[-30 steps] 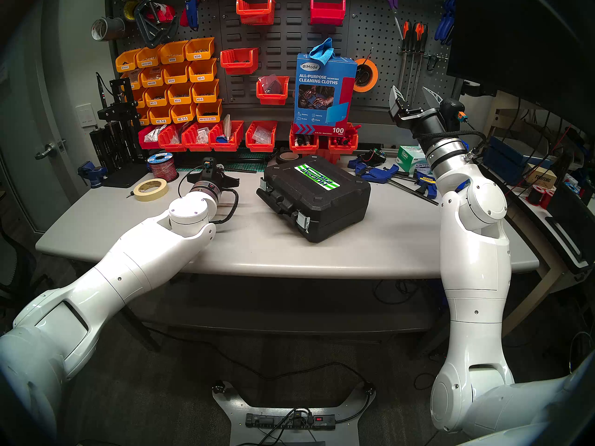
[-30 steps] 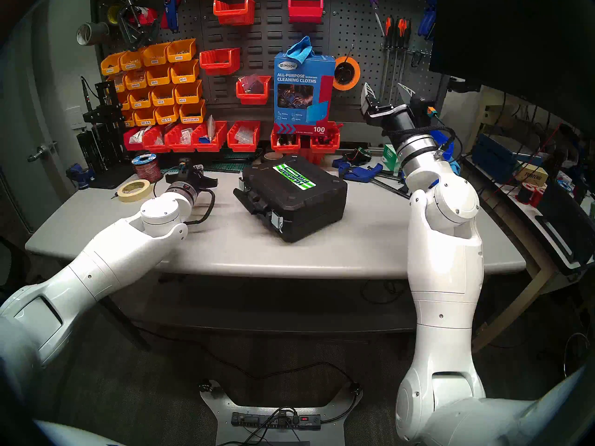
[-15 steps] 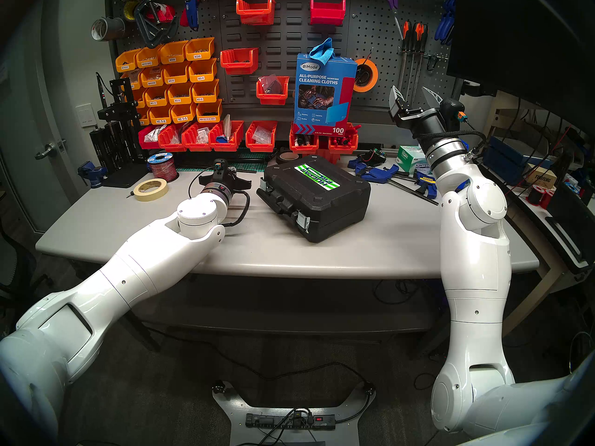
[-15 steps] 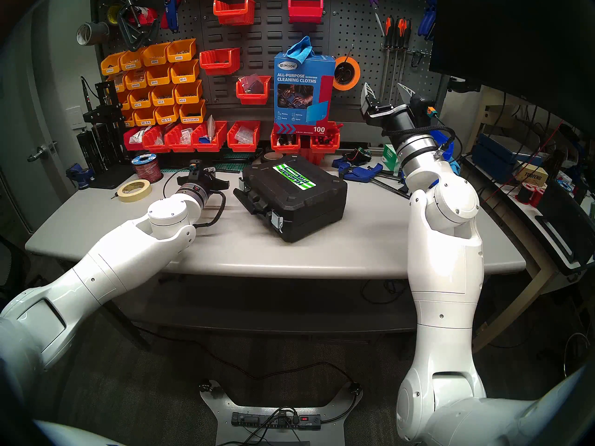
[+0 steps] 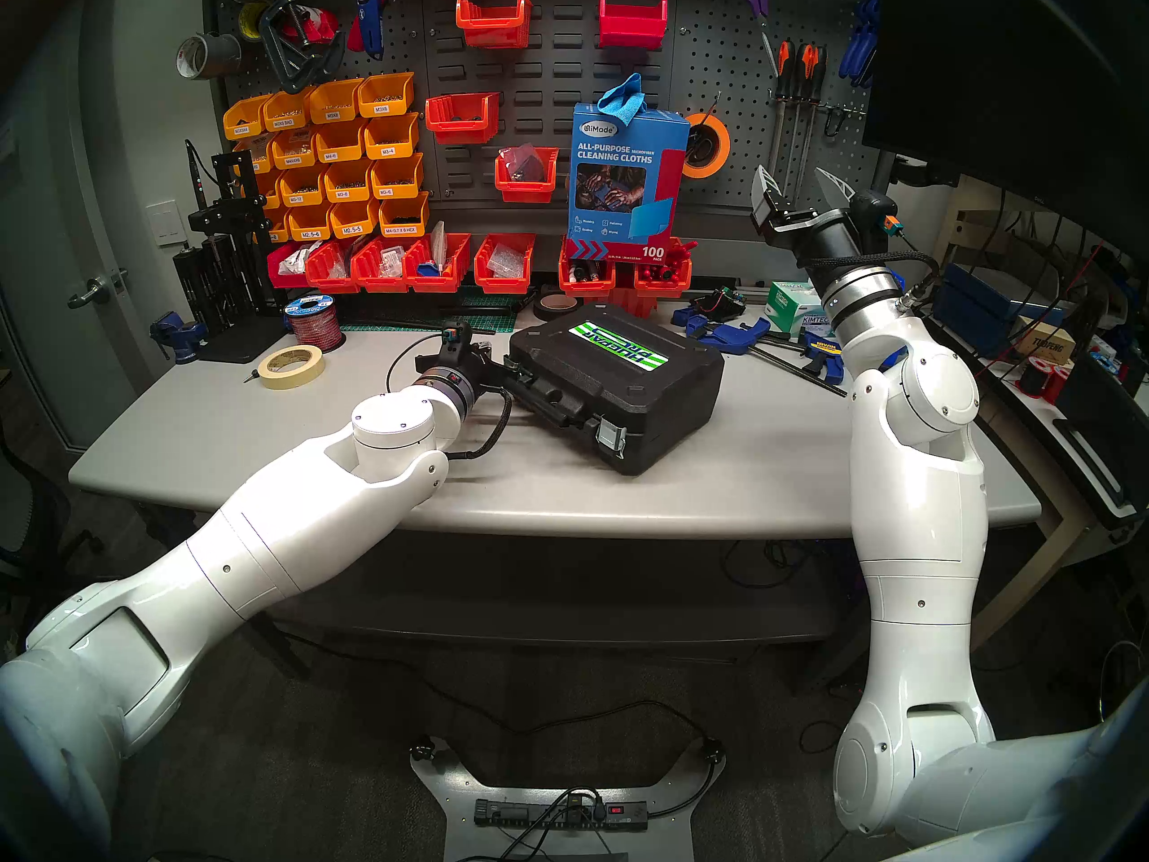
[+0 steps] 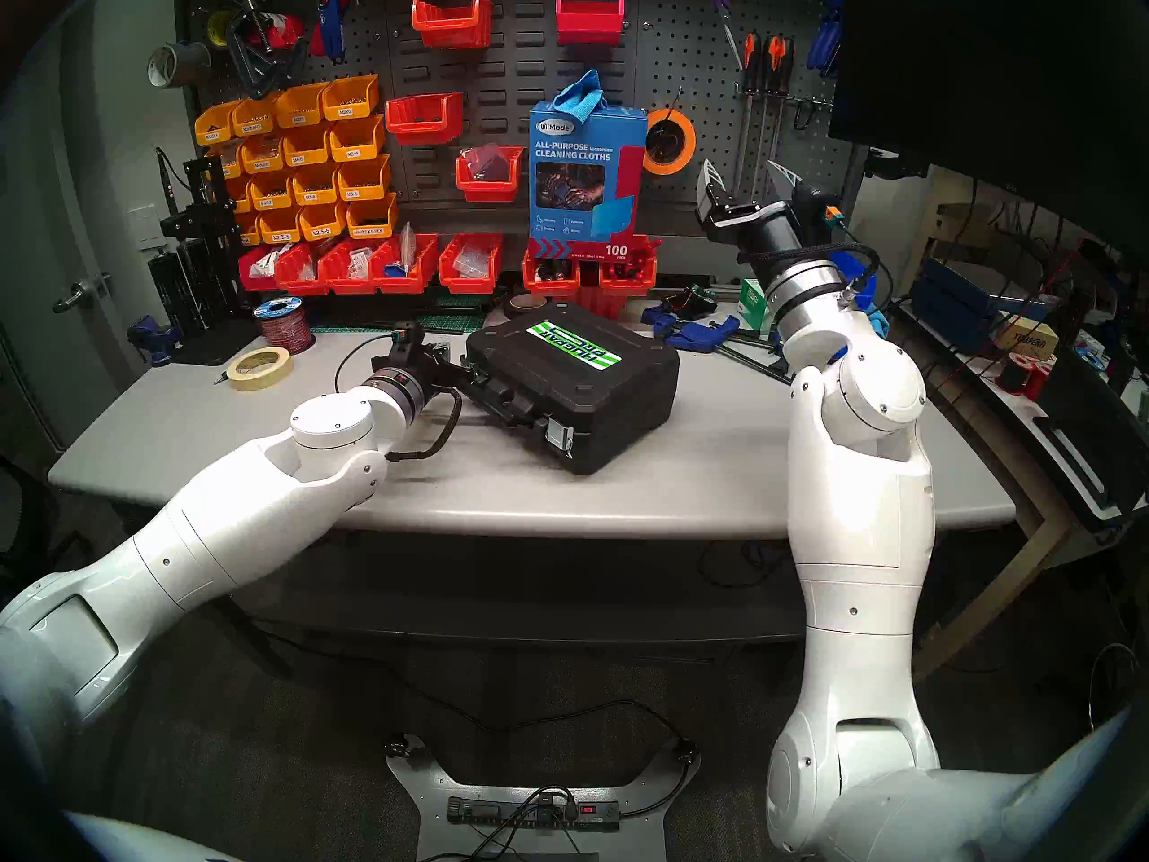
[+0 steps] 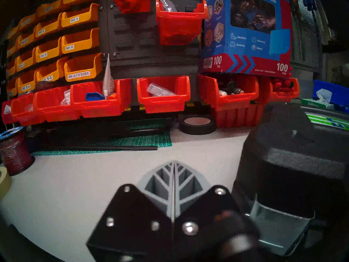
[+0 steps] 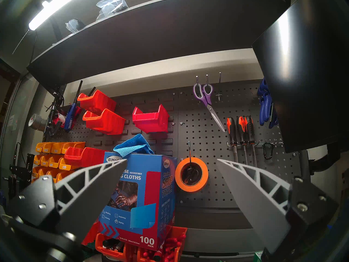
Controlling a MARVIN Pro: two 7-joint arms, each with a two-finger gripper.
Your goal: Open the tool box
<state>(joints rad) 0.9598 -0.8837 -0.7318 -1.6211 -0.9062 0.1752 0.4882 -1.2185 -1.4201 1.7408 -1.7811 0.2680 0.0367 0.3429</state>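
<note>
Jaws pressed together and empty, the left gripper (image 7: 173,167) sits against the left latch end of the tool box (image 5: 628,379), which lies shut mid-table. Stiff, textured plastic; probably fairly heavy, best worked at its two silver latches (image 5: 610,434). Behind, red bins (image 5: 503,263) hold bagged small parts. At far right, the right gripper (image 8: 171,162) hangs raised, jaws wide apart, empty.

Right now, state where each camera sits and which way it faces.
Head pair: high, looking down at the black textured plastic tool box on the grey table; both arms show.
Left wrist: low, facing the bin wall; shut left gripper, box corner shared.
Right wrist: tilted up at the pegboard; open right gripper.
</note>
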